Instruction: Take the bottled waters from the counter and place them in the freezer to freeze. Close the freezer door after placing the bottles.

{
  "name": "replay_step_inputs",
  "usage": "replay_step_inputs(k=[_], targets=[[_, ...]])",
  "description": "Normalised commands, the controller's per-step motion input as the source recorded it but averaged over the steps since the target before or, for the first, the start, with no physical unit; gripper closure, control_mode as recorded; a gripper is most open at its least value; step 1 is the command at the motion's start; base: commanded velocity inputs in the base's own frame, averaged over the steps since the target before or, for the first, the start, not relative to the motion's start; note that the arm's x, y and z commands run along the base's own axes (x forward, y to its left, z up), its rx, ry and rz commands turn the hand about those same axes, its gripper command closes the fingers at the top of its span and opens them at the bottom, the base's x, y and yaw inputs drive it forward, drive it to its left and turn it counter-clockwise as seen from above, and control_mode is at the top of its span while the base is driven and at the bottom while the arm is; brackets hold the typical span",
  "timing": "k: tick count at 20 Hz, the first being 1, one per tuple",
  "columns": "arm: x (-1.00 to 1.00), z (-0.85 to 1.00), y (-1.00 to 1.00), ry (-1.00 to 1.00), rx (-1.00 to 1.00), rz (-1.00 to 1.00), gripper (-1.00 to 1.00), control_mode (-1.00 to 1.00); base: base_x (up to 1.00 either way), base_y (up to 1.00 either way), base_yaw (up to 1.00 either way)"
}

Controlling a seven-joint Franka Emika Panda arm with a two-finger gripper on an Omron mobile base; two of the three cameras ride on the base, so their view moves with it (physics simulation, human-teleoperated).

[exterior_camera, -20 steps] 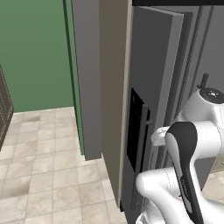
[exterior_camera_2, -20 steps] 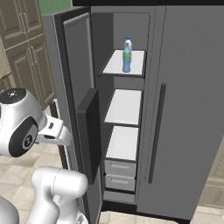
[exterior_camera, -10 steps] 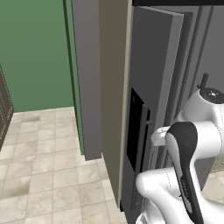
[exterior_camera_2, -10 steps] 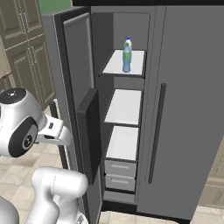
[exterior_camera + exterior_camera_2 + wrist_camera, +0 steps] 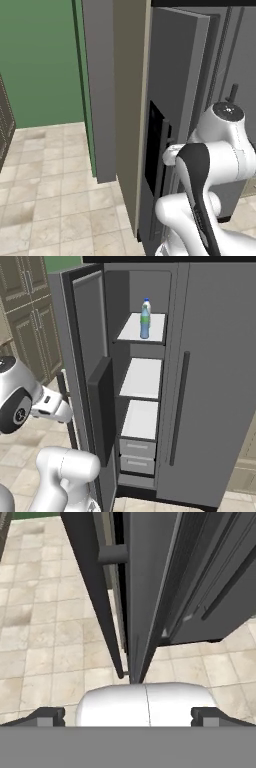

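The freezer [image 5: 142,381] is standing open, its white shelves and grey drawers showing between the swung-out door [image 5: 90,386] and the plain grey door to the right. Two bottles [image 5: 145,318] are standing upright on the top shelf, one just behind the other and close enough that touching cannot be ruled out; the front one is blue-tinted with a green label, the rear one whitish with a blue cap. Both look to be already in place, so the door seems to be the thing left to handle.

The gripper [image 5: 127,714] is sitting by the door's outer face, near the long dark handle [image 5: 102,587], with its fingertips [image 5: 47,715] spread fully apart and holding nothing. The white arm [image 5: 210,165] is crowding close against the door's front, beside the black dispenser panel [image 5: 155,160].

The door is tall, stiff and hinged, so it will likely swing as one rigid slab and feel fairly heavy. A flat push on its outer face, out toward the free edge and away from the hinge, should move it most easily; the bar handle offers a firm grip if pulling is needed.
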Motion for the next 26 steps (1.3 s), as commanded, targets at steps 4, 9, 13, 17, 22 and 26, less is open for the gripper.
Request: replay_step_inputs(k=[4,9,13,17,22,26], targets=[[0.33,-0.06,0.05,0.0,0.0,-0.26,-1.0,-1.0,0.0,0.0,0.0],[0.39,-0.06,0.21,0.0,-0.04,-0.36,-1.0,-1.0,0.0,0.0,0.0],[0.48,-0.08,0.27,0.01,-0.05,-0.43,-1.0,-1.0,0.0,0.0,0.0],[0.55,-0.18,0.22,0.08,-0.02,-0.42,-1.0,-1.0,0.0,0.0,0.0],[0.56,-0.26,0.27,0.01,-0.05,-0.41,-1.0,-1.0,0.0,0.0,0.0],[0.29,-0.42,0.15,0.0,-0.11,-0.38,-1.0,-1.0,0.0,0.0,0.0]])
